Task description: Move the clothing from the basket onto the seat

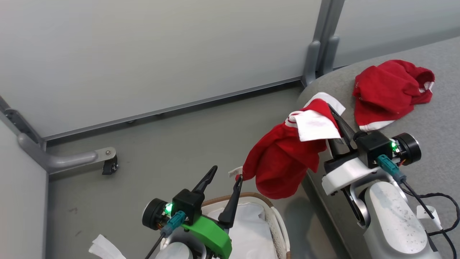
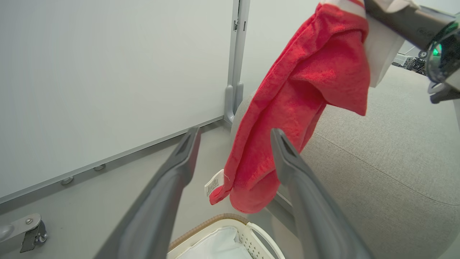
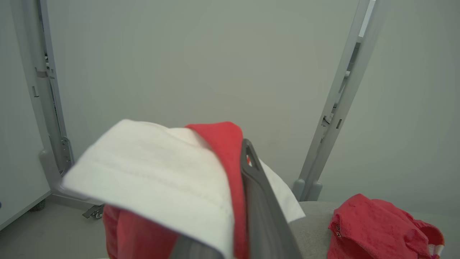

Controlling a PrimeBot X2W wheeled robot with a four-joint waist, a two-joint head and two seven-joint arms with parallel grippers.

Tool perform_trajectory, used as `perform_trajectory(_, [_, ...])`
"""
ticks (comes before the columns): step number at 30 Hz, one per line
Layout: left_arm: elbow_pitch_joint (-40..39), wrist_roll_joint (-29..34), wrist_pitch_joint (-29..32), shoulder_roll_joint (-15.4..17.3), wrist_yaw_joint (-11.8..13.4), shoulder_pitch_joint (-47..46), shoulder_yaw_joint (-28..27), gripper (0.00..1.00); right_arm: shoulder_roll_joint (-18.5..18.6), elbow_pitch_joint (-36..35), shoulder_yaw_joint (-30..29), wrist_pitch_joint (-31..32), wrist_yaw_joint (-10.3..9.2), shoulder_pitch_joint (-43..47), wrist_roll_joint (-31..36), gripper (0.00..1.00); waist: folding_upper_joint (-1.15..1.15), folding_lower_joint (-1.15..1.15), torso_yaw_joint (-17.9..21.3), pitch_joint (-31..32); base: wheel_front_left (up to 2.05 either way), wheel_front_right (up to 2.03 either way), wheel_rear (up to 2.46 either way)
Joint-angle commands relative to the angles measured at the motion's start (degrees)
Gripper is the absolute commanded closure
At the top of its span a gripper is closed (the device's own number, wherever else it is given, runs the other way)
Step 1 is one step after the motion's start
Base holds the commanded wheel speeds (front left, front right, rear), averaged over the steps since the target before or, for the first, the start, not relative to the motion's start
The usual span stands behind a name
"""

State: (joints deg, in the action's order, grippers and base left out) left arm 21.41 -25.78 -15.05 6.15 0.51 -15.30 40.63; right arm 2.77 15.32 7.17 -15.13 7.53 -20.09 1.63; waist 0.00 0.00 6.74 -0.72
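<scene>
A red garment [image 1: 284, 162] with white trim hangs from my right gripper [image 1: 331, 109], which is shut on its upper edge over the seat's [image 1: 435, 122] rounded corner. Its lower tip and white label dangle just beside my left gripper [image 1: 227, 173], whose fingers stand open and grip nothing. In the left wrist view the garment [image 2: 305, 82] hangs ahead of the gripper [image 2: 234, 132], between its spread fingers. In the right wrist view, red cloth and white trim [image 3: 154, 172] drape over that gripper [image 3: 246, 145]. Another red garment [image 1: 390, 90] lies on the seat. The basket [image 1: 278, 216] sits under the left arm, showing its white lining.
Grey partition walls stand behind, with a post [image 1: 323, 39] by the seat's corner. A caster foot [image 1: 107, 162] juts onto the floor at left. A black cable [image 1: 444, 205] lies on the seat by the right arm. A white scrap [image 1: 104, 248] is at the bottom left.
</scene>
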Motion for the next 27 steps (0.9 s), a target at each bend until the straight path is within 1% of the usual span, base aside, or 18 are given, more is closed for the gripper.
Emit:
perform_trajectory(1, [-0.4, 0.6, -0.2, -0.3, -0.1, 0.9, -0.9, 0.0, 0.2, -0.5, -0.5, 0.0, -0.08, -0.7, 0.4, 1.0, 0.0, 0.0, 3.1, -0.8, 0.0, 0.0, 0.0])
perform_trajectory(5, [-0.8, 2.5, -0.1, -0.7, -0.8, 1.5, -2.7, 0.0, 0.2, -1.4, -2.0, 0.0, -0.08, -1.3, 1.3, 1.0, 0.0, 0.0, 7.8, -2.1, 0.0, 0.0, 0.0])
perform_trajectory(12, [-0.4, 5.0, -0.1, -1.5, -2.0, 1.2, -4.9, 0.0, 0.2, -2.6, -3.5, 0.0, -0.08, -2.2, 3.1, 1.0, 0.0, 0.0, 17.2, -5.0, 0.0, 0.0, 0.0])
perform_trajectory(16, [0.1, 6.6, -0.1, -1.9, -3.1, 0.4, -5.4, 0.0, 0.1, -3.0, -4.5, 0.0, -0.07, -2.5, 3.2, 1.0, 0.0, 0.0, 21.2, -6.4, 0.0, 0.0, 0.0])
perform_trajectory(19, [0.5, 7.5, -0.1, -2.1, -3.7, -0.2, -5.8, 0.0, 0.1, -3.3, -5.0, 0.0, -0.08, -2.6, 2.7, 1.0, 0.0, 0.0, 23.3, -7.3, 0.0, 0.0, 0.0])
perform_trajectory(21, [0.7, 8.0, -0.1, -2.2, -4.1, -0.5, -5.9, 0.0, 0.2, -3.5, -5.7, 0.0, -0.08, -2.5, 2.3, 1.0, 0.0, 0.0, 24.0, -7.8, 0.0, 0.0, 0.0])
perform_trajectory(27, [1.3, 9.6, -0.1, -2.4, -5.0, -0.8, -6.2, 0.0, 0.2, -4.2, -7.6, 0.0, -0.08, -3.2, 2.0, 1.0, 0.0, 0.0, 24.2, -8.9, 0.0, 0.0, 0.0])
